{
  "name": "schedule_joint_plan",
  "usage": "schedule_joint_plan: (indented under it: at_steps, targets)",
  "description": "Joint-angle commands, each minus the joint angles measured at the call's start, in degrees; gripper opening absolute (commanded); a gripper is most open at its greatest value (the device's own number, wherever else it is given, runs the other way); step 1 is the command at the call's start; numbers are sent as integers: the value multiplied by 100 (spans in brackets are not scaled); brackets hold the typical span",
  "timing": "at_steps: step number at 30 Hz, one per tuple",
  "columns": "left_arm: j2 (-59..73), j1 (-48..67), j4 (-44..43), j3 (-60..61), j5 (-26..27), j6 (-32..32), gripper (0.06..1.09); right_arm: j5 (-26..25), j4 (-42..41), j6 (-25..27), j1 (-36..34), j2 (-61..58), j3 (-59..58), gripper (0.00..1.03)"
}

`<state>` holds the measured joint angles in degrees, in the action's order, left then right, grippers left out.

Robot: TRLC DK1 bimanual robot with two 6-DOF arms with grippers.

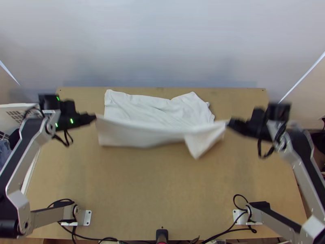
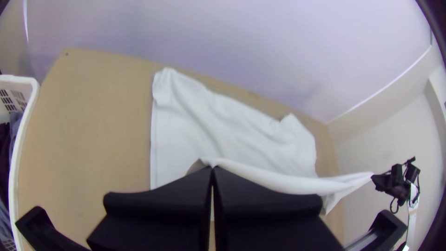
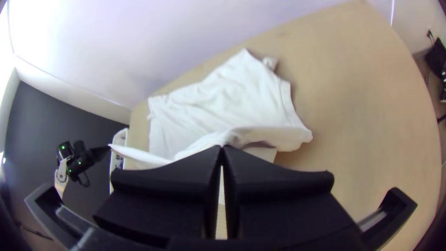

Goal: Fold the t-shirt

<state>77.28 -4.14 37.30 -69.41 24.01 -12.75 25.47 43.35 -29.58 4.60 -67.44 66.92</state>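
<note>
At mid-frame, the left claw (image 1: 95,117) and right claw (image 1: 229,123) pinch the white t-shirt (image 1: 142,135), lifted partly above the surface (image 1: 162,187).

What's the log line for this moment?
left claw: shut on white t-shirt; right claw: shut on it; near part raised between claws, rest on table; fold unfinished

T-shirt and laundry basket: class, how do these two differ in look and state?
The T-shirt is soft, wrinkled cloth; the laundry basket looks stiff, with slotted walls.
The T-shirt lies partly on the table, its near part raised between the left tool and right tool; the laundry basket stands at the table's left side, with dark clothes inside.
Both are white.
</note>
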Motion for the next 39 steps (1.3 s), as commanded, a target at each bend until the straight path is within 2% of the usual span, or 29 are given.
schedule_joint_plan:
  at_steps: [1,4,9,11,14,17,22,26,30,33,39]
  targets:
    - [807,-280,-513,-1989,-63,-1212,9,-25,6,-21,-276,-1500,2985,3]
    - [1009,-482,-1374,-2657,-230,-2091,9,-25,6,23,-293,-2195,4198,3]
    - [1905,-658,-1410,-4740,-546,-2750,9,-25,121,111,-293,-3390,6334,3]
    - [2151,-676,-1418,-5505,-590,-2882,9,-95,-108,84,-284,-3548,6844,3]
    - [2002,-746,-1867,-5927,-705,-2987,9,-429,-776,67,-196,-3188,6844,3]
    - [1519,-816,-2130,-5918,-986,-3031,9,-473,-1224,-276,-170,-2652,6808,3]
    - [517,-1045,-2253,-5733,-1267,-3146,9,-341,-1883,-672,-302,-1553,6589,3]
    - [-187,-1291,-2157,-5636,-1267,-3207,9,-69,-2261,-698,-319,-489,6176,3]
    - [-828,-1423,-2113,-5092,-1214,-3040,9,309,-2200,-707,-311,205,6070,3]
    - [-1048,-1572,-2095,-4793,-1162,-3093,9,335,-2068,-724,-302,442,6053,3]
    - [-1092,-1871,-2042,-4925,-968,-3172,9,335,-2015,-724,-302,574,6044,3]
